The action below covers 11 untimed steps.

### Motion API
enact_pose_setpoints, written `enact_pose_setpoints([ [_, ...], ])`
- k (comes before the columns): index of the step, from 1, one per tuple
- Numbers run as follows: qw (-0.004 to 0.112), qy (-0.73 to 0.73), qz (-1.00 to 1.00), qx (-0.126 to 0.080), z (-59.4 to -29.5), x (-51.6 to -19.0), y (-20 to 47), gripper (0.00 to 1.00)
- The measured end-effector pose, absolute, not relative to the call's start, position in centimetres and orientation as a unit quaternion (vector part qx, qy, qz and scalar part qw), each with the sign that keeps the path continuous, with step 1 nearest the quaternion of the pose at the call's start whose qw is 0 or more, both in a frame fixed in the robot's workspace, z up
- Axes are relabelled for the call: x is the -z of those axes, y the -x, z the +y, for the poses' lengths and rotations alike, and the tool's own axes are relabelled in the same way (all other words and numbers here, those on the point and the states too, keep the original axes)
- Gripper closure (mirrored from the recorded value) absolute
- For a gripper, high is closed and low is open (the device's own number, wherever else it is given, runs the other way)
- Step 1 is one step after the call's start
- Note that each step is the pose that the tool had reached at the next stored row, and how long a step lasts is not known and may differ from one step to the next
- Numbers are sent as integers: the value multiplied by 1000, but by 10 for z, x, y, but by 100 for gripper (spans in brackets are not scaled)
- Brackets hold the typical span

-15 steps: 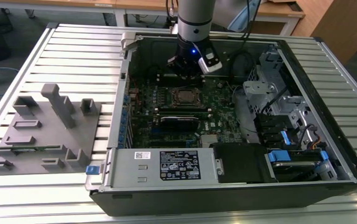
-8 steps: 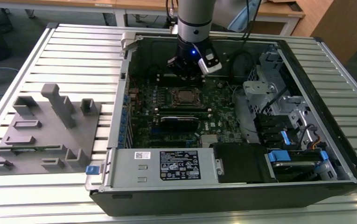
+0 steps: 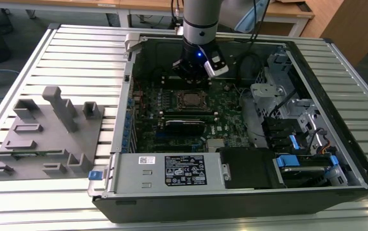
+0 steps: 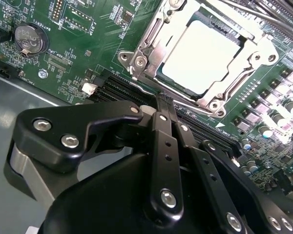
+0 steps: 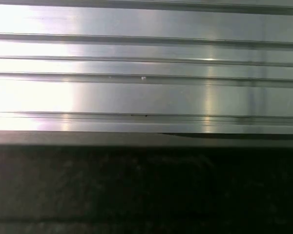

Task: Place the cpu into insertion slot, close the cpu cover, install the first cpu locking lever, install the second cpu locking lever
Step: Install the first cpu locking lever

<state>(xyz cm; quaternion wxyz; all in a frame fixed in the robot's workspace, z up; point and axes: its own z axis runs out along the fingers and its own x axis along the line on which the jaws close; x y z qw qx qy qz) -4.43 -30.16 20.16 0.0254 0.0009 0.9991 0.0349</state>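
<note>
Inside open computer case [image 3: 171, 208] on slatted worktop [image 3: 74, 48]: cpu [image 4: 200, 56] seated flat in green motherboard [image 4: 73, 68], metal cover [image 4: 256, 53] lying over it. Pincer [image 4: 162, 101] narrow, tips together, empty, just beside cover's edge.

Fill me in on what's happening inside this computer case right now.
A single robot arm is working over the motherboard of an open computer case. The cpu already sits in its socket, and the metal cover looks folded down around it. The gripper, fingers drawn together, hangs just beside the socket's edge.
</note>
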Motion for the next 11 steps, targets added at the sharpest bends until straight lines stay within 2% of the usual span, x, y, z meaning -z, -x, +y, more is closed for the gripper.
enact_pose_setpoints([
  [11, 26, -1, 999, -39, -302, -201, 44, 89],
])
